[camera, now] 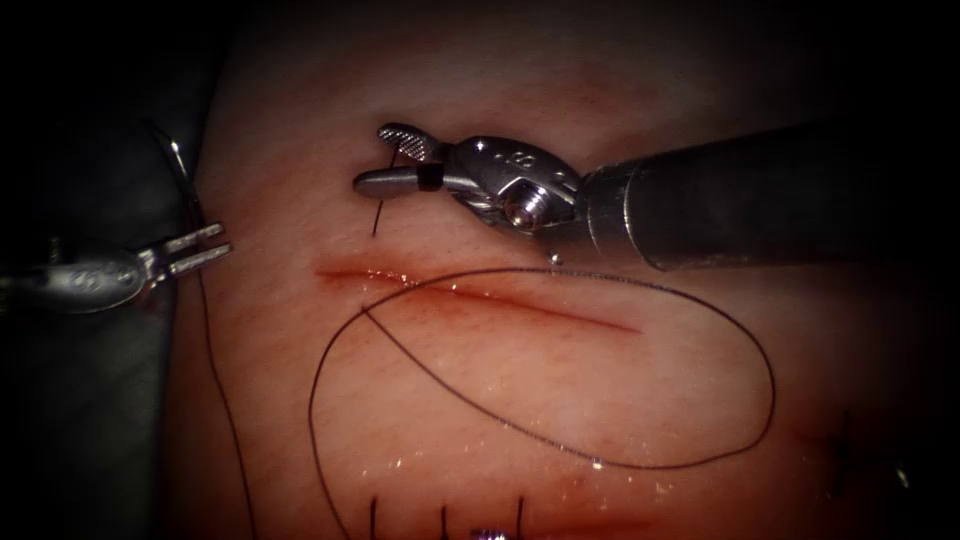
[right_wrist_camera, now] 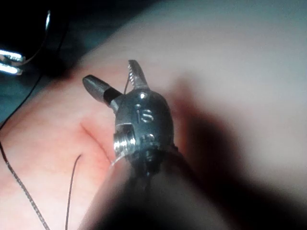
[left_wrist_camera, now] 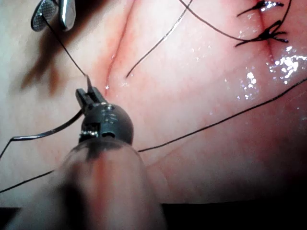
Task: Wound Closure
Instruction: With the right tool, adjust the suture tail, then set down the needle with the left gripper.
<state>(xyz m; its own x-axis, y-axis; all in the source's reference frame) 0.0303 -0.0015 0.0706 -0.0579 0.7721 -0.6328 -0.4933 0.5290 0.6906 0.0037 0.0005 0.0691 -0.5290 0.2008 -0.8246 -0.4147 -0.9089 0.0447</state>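
Both tools work over the tissue [camera: 620, 400]. Right arm's tool [camera: 385, 158] reaches in above the cut [camera: 470, 292], its two jaws spread apart; a short strand of thread [camera: 384, 205] runs between them and down to where it comes out of the skin just above the cut's left end. In the right wrist view the same tool [right_wrist_camera: 115, 76] shows its jaws parted, with the strand passing beside the toothed jaw, and whether either jaw presses on the strand cannot be told. Left arm's tool [camera: 200, 248] sits at the tissue's left edge, well left of the cut, its jaws pressed together on the curved needle [camera: 183, 175]. The needle rises out of those jaws over the dark background and lies clear of the tissue. In the left wrist view the left tool [left_wrist_camera: 89, 97] grips the needle [left_wrist_camera: 48, 133] near one end, the rest of its curve sweeping away from the jaws. Thread trails down from this tool along the tissue's left edge. A large loop of thread lies across the tissue below the cut, crossing it near its left end. Earlier stitches [camera: 445, 515] stand along the lower edge of the endoscope view.
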